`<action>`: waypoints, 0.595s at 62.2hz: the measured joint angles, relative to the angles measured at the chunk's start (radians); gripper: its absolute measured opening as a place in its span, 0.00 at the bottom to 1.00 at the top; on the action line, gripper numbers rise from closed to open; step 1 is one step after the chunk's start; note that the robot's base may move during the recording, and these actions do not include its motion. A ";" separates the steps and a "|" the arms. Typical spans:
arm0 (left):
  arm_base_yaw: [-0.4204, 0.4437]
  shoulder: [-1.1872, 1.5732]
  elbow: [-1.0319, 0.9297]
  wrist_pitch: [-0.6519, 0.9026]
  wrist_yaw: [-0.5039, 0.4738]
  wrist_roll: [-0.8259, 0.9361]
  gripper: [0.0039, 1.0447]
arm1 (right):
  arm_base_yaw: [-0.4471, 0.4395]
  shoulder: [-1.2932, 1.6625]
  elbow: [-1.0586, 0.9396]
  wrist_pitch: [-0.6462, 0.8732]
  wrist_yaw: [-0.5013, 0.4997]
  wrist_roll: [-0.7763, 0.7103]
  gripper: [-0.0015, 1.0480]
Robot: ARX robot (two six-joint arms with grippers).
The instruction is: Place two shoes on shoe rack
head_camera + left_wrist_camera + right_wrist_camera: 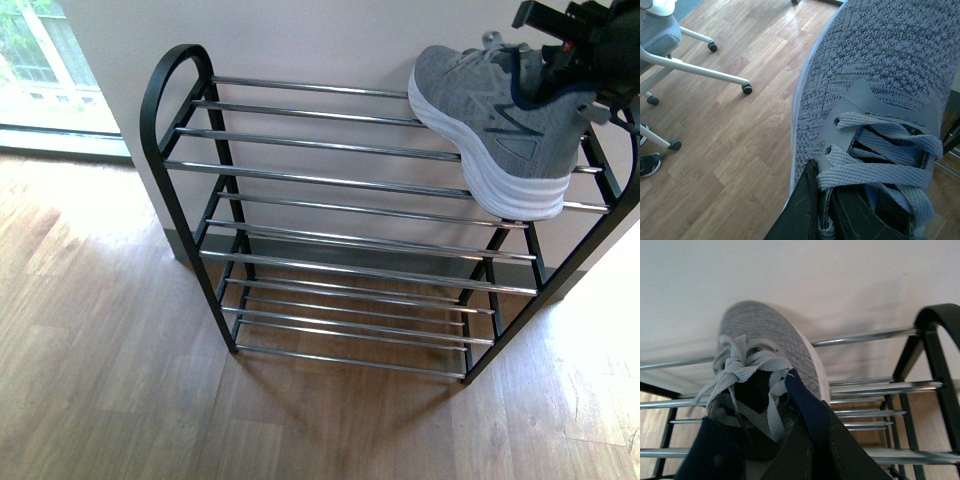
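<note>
Plank floor (100, 380), chrome-barred black shoe rack (150, 105). Right gripper (565, 50) clamping grey knit sneaker (490, 120) at top bars. Left gripper (827, 215) clamping second sneaker (890, 60).

Knit cloth, bright metal and laminate wood are showing here.
The shoe rack (300, 177) is gleaming on its thin chrome bars, smooth and mirror-like, while its frame (188, 240) is looking like black painted metal with a soft satin sheen. The grey sneaker (500, 110) is showing a matt knit upper and a smooth white rubbery sole (510, 185). On the other grey sneaker (880, 55) the knit is looking coarse and grainy, and the flat woven laces (880, 172) are looking slightly fuzzy. The floor (120, 350) is reflecting daylight, a wood-grain surface with a light gloss. The wall (330, 40) is staying plain and matt. The chair (695, 70) is showing smooth white plastic-looking legs.
</note>
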 joint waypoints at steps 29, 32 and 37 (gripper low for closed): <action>0.000 0.000 0.000 0.000 0.001 0.000 0.01 | -0.116 -0.088 -0.077 -0.041 0.079 0.027 0.01; 0.000 0.000 0.000 0.000 0.001 0.000 0.01 | -0.117 -0.098 -0.087 -0.040 0.080 0.034 0.01; 0.000 0.000 0.000 0.000 0.001 0.000 0.01 | -0.114 -0.106 -0.098 -0.016 0.114 0.034 0.01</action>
